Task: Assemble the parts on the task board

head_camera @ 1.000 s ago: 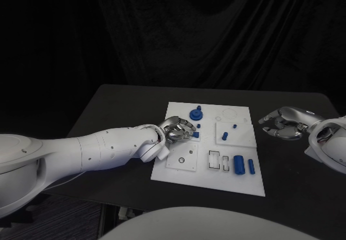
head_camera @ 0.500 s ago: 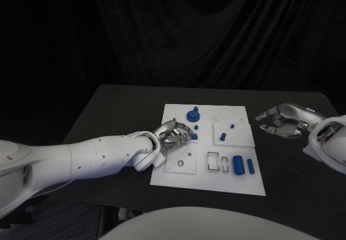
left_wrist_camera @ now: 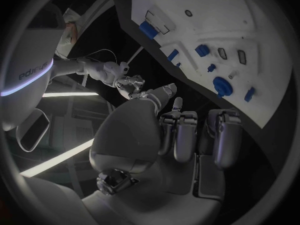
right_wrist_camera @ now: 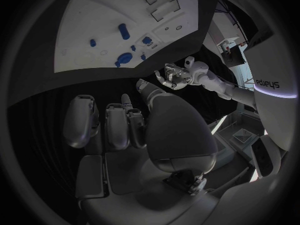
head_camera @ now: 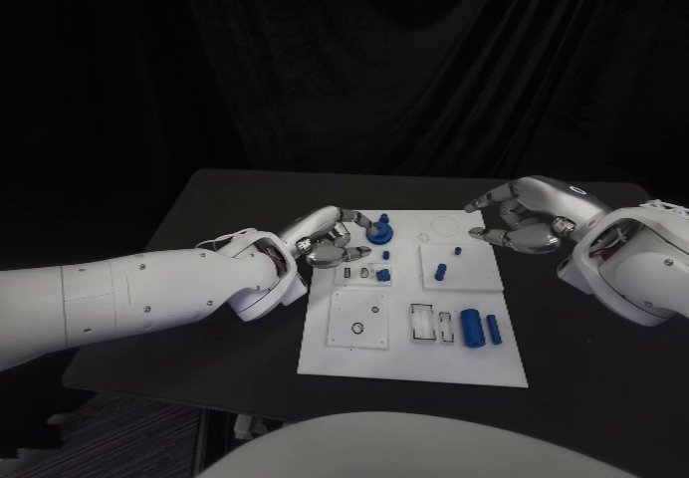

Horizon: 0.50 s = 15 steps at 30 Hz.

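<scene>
On the black desk (head_camera: 230, 199) lies the white board (head_camera: 416, 354), blue parts (head_camera: 481, 327) nearest along its front right. Farther back, the left hand (head_camera: 334, 241) hovers empty, fingers loosely curled, beside a blue knob (head_camera: 379, 231). Farthest, the right hand (head_camera: 520, 221) hangs empty, fingers apart, over the board's back right corner.

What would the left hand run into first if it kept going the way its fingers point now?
Probably the tall blue part standing at the task board's far left corner. The left hand has its fingertips just beside it, though depth is hard to judge.
</scene>
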Motion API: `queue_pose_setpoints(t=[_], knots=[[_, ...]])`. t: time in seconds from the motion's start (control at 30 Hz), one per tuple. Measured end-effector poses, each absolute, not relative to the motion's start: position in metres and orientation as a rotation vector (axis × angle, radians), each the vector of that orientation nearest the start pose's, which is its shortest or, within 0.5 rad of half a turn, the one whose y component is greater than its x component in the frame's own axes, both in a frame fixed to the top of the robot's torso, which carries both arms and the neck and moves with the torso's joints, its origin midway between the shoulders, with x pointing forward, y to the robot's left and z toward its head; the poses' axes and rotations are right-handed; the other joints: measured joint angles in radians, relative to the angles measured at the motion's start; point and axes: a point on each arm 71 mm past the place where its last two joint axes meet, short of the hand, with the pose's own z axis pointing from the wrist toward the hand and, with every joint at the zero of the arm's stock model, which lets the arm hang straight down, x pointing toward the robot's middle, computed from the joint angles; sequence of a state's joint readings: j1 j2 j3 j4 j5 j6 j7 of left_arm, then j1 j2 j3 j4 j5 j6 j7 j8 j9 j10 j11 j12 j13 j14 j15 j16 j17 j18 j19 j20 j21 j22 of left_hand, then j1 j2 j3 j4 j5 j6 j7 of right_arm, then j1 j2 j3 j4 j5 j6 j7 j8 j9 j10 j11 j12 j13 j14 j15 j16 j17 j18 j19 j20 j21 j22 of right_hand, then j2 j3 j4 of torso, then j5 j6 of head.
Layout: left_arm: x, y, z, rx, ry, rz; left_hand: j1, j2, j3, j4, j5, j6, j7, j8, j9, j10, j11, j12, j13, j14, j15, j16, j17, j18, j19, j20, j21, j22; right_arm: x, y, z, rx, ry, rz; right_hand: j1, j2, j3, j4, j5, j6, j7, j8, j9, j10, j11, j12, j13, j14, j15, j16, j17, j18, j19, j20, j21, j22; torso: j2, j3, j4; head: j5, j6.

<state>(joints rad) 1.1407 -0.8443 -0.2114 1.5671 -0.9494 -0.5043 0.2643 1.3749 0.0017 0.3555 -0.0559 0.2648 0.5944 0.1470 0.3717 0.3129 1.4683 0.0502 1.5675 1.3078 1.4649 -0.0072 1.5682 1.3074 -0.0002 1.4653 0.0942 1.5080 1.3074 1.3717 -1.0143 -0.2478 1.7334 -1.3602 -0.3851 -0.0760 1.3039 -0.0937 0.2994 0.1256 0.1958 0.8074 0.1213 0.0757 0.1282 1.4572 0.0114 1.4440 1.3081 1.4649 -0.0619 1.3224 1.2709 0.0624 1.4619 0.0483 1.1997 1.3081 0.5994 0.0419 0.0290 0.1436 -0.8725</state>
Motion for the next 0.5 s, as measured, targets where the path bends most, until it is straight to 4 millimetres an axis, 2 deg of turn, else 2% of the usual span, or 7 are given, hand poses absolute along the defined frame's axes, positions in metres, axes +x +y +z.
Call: queue_pose_setpoints(t=[0.1, 0.13, 0.2, 0.27, 0.33, 0.4, 0.5], knots=[[0.433, 0.197, -0.243, -0.103, 1.653, -1.065, 0.024, -0.002, -0.006, 0.012, -0.059, 0.010, 0.000, -0.015, -0.024, 0.000, 0.000, 0.000, 0.000, 0.000, 0.000, 0.000, 0.000, 0.000, 0.000, 0.000, 0.000, 0.000, 0.443, -0.210, -0.168, -0.183, 1.666, 0.722, 0.003, -0.003, -0.010, -0.005, 0.006, 0.006, 0.006, 0.000, 0.001, -0.016, 0.016, -0.014, 0.000, 0.001, 0.012, -0.022, -0.020, 0.000, -0.010, 0.009, -0.039, 0.000, 0.000, 0.0003, -0.0011, 0.000, 0.000], [0.433, 0.199, -0.242, -0.087, 1.648, -1.055, 0.025, -0.001, -0.005, 0.014, -0.065, 0.010, -0.001, -0.015, -0.027, 0.000, 0.000, 0.000, 0.000, 0.000, 0.000, 0.000, 0.000, 0.000, 0.000, 0.000, 0.000, 0.000, 0.443, -0.207, -0.170, -0.190, 1.665, 0.726, 0.006, -0.006, -0.013, -0.007, 0.013, 0.009, 0.009, 0.000, 0.002, -0.019, 0.019, -0.014, 0.000, -0.001, 0.013, -0.023, -0.022, 0.000, -0.011, 0.011, -0.044, 0.000, 0.000, 0.0003, -0.0012, -0.001, 0.000], [0.433, 0.204, -0.240, -0.059, 1.639, -1.035, 0.025, -0.001, -0.005, 0.014, -0.066, 0.010, -0.001, -0.015, -0.029, 0.000, 0.000, 0.000, 0.000, 0.000, 0.000, 0.000, 0.000, 0.000, 0.000, 0.000, 0.000, 0.000, 0.442, -0.201, -0.174, -0.205, 1.666, 0.733, 0.012, -0.012, -0.017, -0.011, 0.033, 0.010, 0.010, 0.000, 0.003, -0.019, 0.019, -0.014, 0.000, -0.001, 0.013, -0.026, -0.024, 0.000, -0.011, 0.011, -0.046, 0.000, 0.002, -0.0001, -0.0005, -0.008, 0.000], [0.433, 0.209, -0.239, -0.035, 1.630, -1.015, 0.025, -0.001, -0.003, 0.015, -0.066, 0.012, 0.002, -0.015, -0.032, 0.000, 0.000, 0.000, 0.000, 0.000, 0.000, 0.000, 0.000, 0.000, 0.000, 0.000, 0.000, 0.000, 0.441, -0.194, -0.180, -0.226, 1.669, 0.738, 0.028, -0.026, -0.020, -0.022, 0.087, 0.014, 0.006, 0.000, 0.007, -0.023, 0.016, -0.014, 0.000, -0.001, 0.013, -0.026, -0.022, 0.000, -0.011, 0.011, -0.046, 0.000, 0.004, -0.0012, 0.0021, -0.017, 0.000], [0.432, 0.213, -0.239, -0.018, 1.623, -0.999, 0.025, -0.001, -0.001, 0.018, -0.066, 0.013, 0.003, -0.015, -0.034, 0.000, 0.000, 0.000, 0.000, 0.000, 0.000, 0.000, 0.000, 0.000, 0.000, 0.000, 0.000, 0.000, 0.440, -0.187, -0.185, -0.248, 1.672, 0.744, 0.043, -0.026, -0.016, -0.034, 0.126, 0.016, 0.005, 0.000, 0.009, -0.022, 0.011, -0.011, 0.000, -0.001, 0.013, -0.012, -0.006, 0.000, -0.011, 0.011, -0.036, 0.000, 0.006, -0.0030, 0.0050, -0.028, 0.000], [0.432, 0.215, -0.239, -0.007, 1.619, -0.989, 0.029, 0.003, 0.001, 0.019, -0.061, 0.021, 0.003, -0.015, -0.037, 0.000, 0.000, 0.000, 0.000, 0.000, 0.000, 0.000, 0.000, 0.000, 0.000, 0.000, 0.000, 0.000, 0.439, -0.182, -0.190, -0.268, 1.679, 0.747, 0.052, -0.027, -0.015, -0.046, 0.156, 0.010, -0.001, 0.000, 0.013, 0.002, 0.003, 0.032, 0.000, -0.001, 0.013, 0.045, 0.030, 0.000, 0.000, 0.007, 0.044, 0.000, 0.009, -0.0045, 0.0075, -0.035, 0.000], [0.432, 0.216, -0.238, 0.009, 1.611, -0.981, 0.029, 0.003, -0.001, 0.023, -0.060, 0.024, 0.007, -0.015, -0.041, 0.000, 0.000, 0.000, 0.000, 0.000, 0.000, 0.000, 0.000, 0.000, 0.000, 0.000, 0.000, 0.000, 0.439, -0.174, -0.196, -0.303, 1.693, 0.744, 0.053, -0.028, -0.018, -0.051, 0.171, 0.008, -0.003, 0.000, 0.019, 0.005, 0.000, 0.088, 0.000, 0.003, 0.009, 0.108, 0.037, 0.000, 0.002, 0.005, 0.137, 0.000, 0.013, -0.0081, 0.0114, -0.045, 0.000]])
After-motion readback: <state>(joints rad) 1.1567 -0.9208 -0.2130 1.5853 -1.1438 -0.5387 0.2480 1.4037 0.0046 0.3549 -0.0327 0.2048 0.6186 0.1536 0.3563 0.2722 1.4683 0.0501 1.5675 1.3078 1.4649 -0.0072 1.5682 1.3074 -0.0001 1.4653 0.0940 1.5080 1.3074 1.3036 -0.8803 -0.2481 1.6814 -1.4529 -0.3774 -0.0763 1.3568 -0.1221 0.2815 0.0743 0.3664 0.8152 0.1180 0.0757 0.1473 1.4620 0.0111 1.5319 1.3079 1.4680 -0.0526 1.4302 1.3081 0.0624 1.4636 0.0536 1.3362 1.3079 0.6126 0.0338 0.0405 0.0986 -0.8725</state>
